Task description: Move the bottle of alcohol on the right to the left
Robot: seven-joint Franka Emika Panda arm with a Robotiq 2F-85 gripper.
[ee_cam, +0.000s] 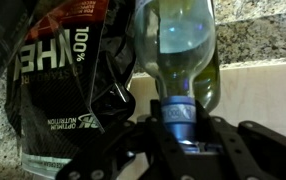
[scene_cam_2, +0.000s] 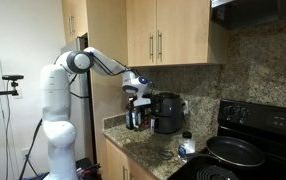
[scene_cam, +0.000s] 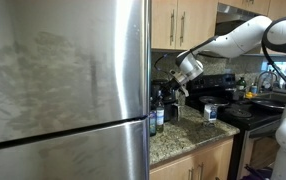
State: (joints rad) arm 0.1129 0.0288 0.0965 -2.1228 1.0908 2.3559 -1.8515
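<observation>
Arm reaches over the granite counter (scene_cam_2: 148, 150) from its white base; gripper (scene_cam_2: 135, 98) points slantwise down above the counter's far corner. Wrist view: gripper (ee_cam: 180, 125) is pinching the bottle of alcohol (ee_cam: 183, 40) at its narrow neck, with a dark finger (ee_cam: 143, 140) tight against each side just below the cap. The greenish glass body fills the upper middle of that frame, and the picture stands inverted. A black whey-protein bag (ee_cam: 73, 70) sits just beside the bottle and appears to touch it, its white lettering upside down. In both exterior views the bottle of alcohol (scene_cam_2: 133, 116) (scene_cam: 160, 106) is upright under the gripper (scene_cam: 173, 90). Whether its base rests on the counter or is lifted clear, cannot tell. An exterior view shows it just left of the black air fryer (scene_cam_2: 165, 112), against the backsplash under the wood cabinets (scene_cam_2: 168, 35). A short pale plastic bottle with blue markings (scene_cam_2: 186, 147) stands well apart to the right, near the stove (scene_cam_2: 258, 120), which carries a dark pan (scene_cam_2: 235, 151). In an exterior view the steel fridge (scene_cam: 63, 85) fills the near left, the bottle close to its edge.
</observation>
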